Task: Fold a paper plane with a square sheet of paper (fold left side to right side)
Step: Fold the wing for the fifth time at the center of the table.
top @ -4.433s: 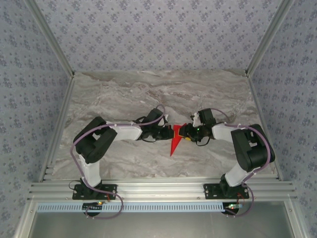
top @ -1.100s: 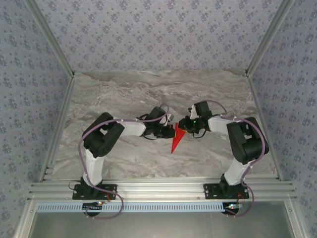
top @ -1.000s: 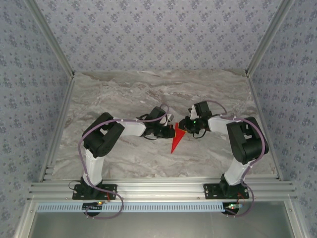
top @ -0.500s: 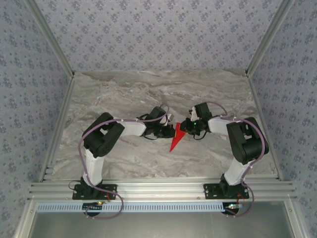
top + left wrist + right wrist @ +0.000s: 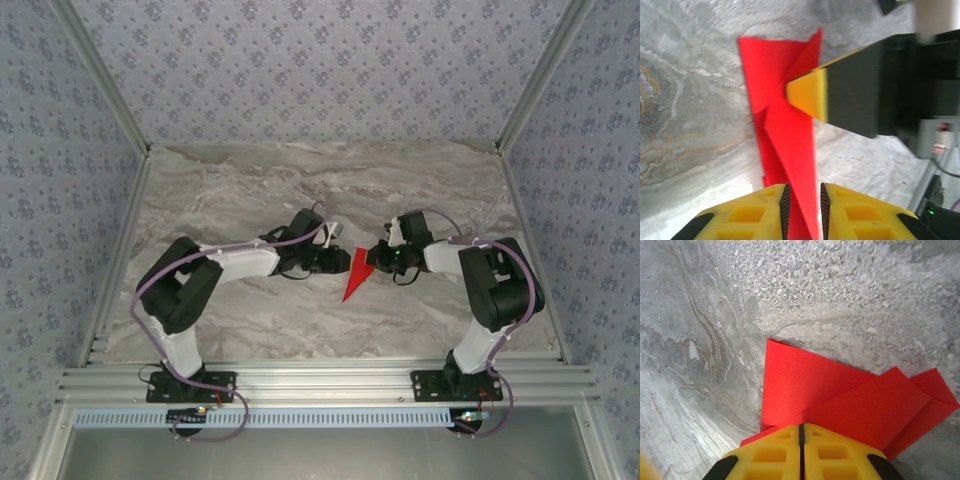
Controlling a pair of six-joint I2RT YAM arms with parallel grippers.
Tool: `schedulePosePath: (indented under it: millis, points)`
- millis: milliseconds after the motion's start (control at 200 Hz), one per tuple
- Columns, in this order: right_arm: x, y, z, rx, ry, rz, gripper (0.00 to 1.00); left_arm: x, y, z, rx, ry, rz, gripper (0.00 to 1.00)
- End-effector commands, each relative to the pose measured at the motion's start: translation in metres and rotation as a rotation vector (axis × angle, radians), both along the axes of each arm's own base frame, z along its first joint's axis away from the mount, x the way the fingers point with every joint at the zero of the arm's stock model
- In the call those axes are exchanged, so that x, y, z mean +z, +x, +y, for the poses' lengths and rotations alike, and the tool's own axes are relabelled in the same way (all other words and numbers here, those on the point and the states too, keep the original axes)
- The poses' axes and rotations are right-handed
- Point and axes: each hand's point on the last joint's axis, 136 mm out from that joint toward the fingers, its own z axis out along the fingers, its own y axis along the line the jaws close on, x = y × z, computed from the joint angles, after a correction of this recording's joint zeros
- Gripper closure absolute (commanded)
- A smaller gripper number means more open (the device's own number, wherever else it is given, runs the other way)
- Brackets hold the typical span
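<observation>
From above, the paper plane [image 5: 353,276] lay on the marbled desk [image 5: 240,190] as a narrow red dart. Its sharp tip pointed toward the arm bases and its broad end sat between the two claws. The left claw [image 5: 336,261] stood just left of that broad end and the right claw [image 5: 375,258] just right of it. Both arms were bent at the elbow and reached inward, low over the desk.

The left wrist camera gave what the overhead view hid. The left claw's [image 5: 802,195] yellow fingers stood slightly apart, with the plane's [image 5: 785,130] red strip running through the gap, unclamped. Beyond them, the right claw's yellow tip touched the plane's broad end beside a creased flap.

The right wrist camera showed its own jaws together over the plane's layered folds [image 5: 840,390]. Whether they nipped any paper could not be told.
</observation>
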Motion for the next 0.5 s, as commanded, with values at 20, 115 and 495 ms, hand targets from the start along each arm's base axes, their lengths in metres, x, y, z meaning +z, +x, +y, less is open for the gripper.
schedulePosePath:
  millis: [20,115,495]
  points:
    - [-0.044,-0.036,-0.026,-0.042,-0.130,0.168,0.91,0.025,-0.024,-0.007,-0.068,-0.058,-0.003,0.76]
    - [-0.042,-0.036,-0.025,-0.039,-0.123,0.164,0.91,0.032,-0.042,-0.023,-0.122,-0.099,0.014,0.77]
    - [-0.041,-0.036,-0.024,-0.028,-0.129,0.166,0.91,-0.006,-0.049,-0.048,-0.153,-0.058,0.086,0.77]
